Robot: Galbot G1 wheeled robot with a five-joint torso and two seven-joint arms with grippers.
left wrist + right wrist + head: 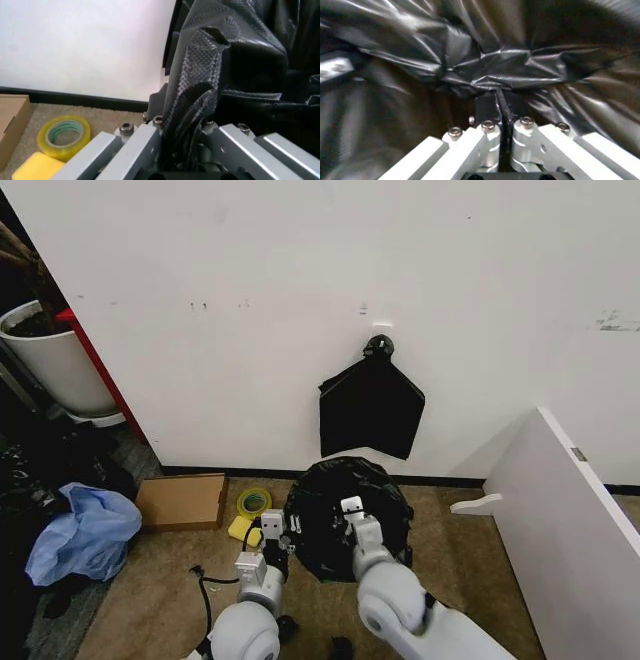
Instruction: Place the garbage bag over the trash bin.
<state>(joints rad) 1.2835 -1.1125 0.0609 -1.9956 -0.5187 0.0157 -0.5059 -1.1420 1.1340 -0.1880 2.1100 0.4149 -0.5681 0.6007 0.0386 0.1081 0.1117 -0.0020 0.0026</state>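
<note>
The garbage bag (335, 500) is a wrinkly black heap on the carpet by the wall, bulging round. My left gripper (286, 540) is at its left edge, shut on a pinched strip of the garbage bag (200, 75), which runs down between the fingers of the left gripper (182, 125). At the top middle of the heap, my right gripper (349, 504) is also shut. In its wrist view a thin fold of the garbage bag (485, 75) is pinched in the right gripper (502, 108). The trash bin is hidden.
A flat black bag bundle (370, 415) hangs on the wall just above. A cardboard box (182, 500), a yellow tape roll (253, 501) and a yellow sponge (243, 529) lie left of the bag. A white panel (560, 520) stands at the right; a blue plastic heap (85, 530) lies far left.
</note>
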